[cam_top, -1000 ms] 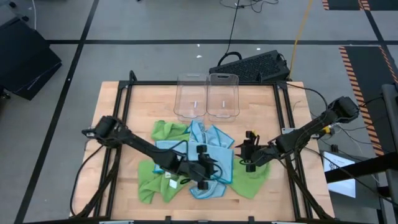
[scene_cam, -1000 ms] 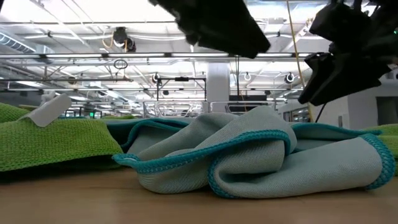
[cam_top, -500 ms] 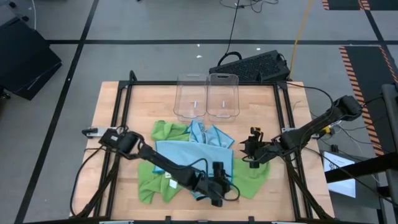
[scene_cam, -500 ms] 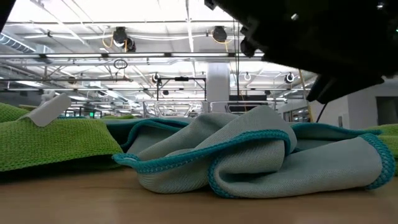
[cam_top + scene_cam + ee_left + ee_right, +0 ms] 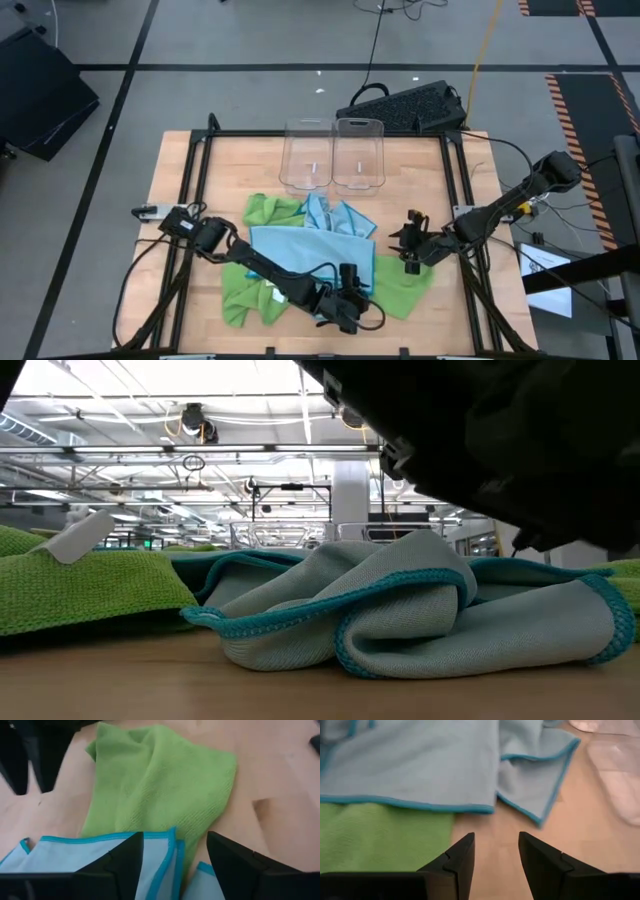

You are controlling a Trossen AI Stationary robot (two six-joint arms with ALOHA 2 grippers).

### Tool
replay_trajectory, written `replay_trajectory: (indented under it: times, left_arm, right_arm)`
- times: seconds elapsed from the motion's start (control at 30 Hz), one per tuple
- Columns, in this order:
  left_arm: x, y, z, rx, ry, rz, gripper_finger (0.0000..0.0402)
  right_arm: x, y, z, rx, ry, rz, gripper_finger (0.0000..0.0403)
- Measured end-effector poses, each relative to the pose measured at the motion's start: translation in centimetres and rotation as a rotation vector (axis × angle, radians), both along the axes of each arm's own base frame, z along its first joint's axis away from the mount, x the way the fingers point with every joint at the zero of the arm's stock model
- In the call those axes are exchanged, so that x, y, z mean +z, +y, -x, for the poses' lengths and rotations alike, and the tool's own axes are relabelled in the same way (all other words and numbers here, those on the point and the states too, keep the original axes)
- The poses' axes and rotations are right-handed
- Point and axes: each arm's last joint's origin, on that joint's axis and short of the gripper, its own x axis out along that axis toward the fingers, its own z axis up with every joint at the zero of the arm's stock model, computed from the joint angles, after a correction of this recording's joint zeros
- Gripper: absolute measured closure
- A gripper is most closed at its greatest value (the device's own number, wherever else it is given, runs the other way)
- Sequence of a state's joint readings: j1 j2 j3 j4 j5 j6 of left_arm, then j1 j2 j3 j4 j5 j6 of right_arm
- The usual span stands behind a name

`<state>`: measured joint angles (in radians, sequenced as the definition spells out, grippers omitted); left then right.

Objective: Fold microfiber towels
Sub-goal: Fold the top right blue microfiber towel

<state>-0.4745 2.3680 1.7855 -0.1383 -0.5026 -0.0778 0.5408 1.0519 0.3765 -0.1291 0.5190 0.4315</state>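
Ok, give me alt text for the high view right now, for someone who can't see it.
Seen from above, a heap of light blue and lime green microfiber towels lies unfolded on the wooden table. The left gripper reaches over the heap's front edge, while the right gripper, open and empty, hovers beside its right edge. Two clear bins stand behind the heap.

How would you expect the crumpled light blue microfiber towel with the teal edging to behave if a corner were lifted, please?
The crumpled light blue microfiber towel with teal edging lies in soft rolled folds, so it would probably droop limply. It overlaps the lime green microfiber towel, so it may drag that along. It looks thin, so likely light.
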Motion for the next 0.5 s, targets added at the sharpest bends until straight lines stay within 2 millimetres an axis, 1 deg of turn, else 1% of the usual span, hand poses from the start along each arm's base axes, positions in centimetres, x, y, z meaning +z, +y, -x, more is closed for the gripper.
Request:
replay_trajectory:
  times: [0.13, 0.27, 0.37, 0.43, 0.5]
  left_arm:
    - [-0.3, 0.3, 0.2, 0.006, 0.037, -0.013, 0.0185]
    - [0.0, 0.0, 0.0, -0.017, 0.002, -0.014, 0.0185]
    - [-0.5, 0.0, -0.3, -0.029, -0.005, -0.030, 0.0180]
    - [-1.6, 0.1, -0.4, -0.039, 0.018, -0.056, 0.0177]
    - [-2.0, 0.3, -0.3, -0.046, 0.044, -0.075, 0.0177]
  right_arm:
    - [-0.7, 0.3, 0.6, 0.026, -0.026, -0.022, 0.0259]
    - [-0.7, 0.4, 0.8, 0.032, -0.028, -0.027, 0.0259]
    - [-0.4, 0.6, 0.6, 0.044, -0.057, -0.031, 0.0259]
    - [-0.4, 0.6, 0.6, 0.055, -0.063, -0.026, 0.0259]
    - [-0.3, 0.7, 0.5, 0.061, -0.075, -0.029, 0.0259]
